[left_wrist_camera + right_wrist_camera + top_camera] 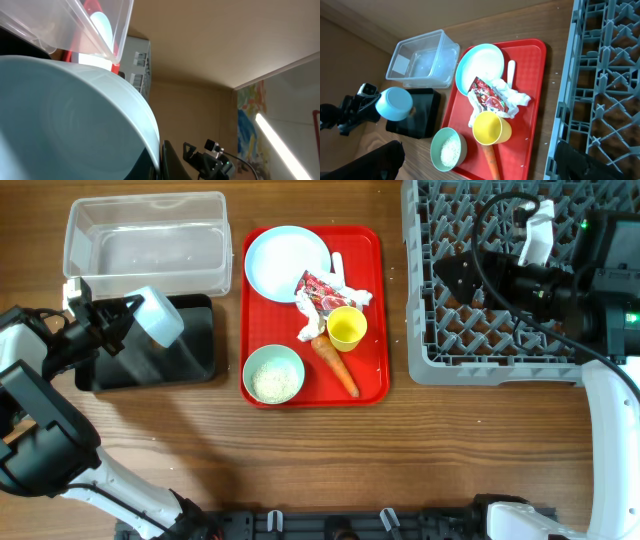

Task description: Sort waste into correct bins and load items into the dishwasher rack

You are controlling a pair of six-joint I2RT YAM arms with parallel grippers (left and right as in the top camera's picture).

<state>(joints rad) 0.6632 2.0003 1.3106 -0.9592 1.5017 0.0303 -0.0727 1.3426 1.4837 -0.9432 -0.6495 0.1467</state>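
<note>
The dishwasher rack [412, 280] stands at the counter's right edge, well apart from the pale blue bowl [160, 315], so the long carry over the red serving tray [375, 300] could clip the yellow cup [346, 327]. The bowl hangs tilted above the black tray [195, 345], close to the clear tub [145, 240], near the left edge. Leftovers may miss the tray, or the rim-held bowl may slip. The left end effector [130, 320] is pinched on the bowl's rim. The right end effector [450, 278] hovers over the rack, spread wide and empty.
</note>
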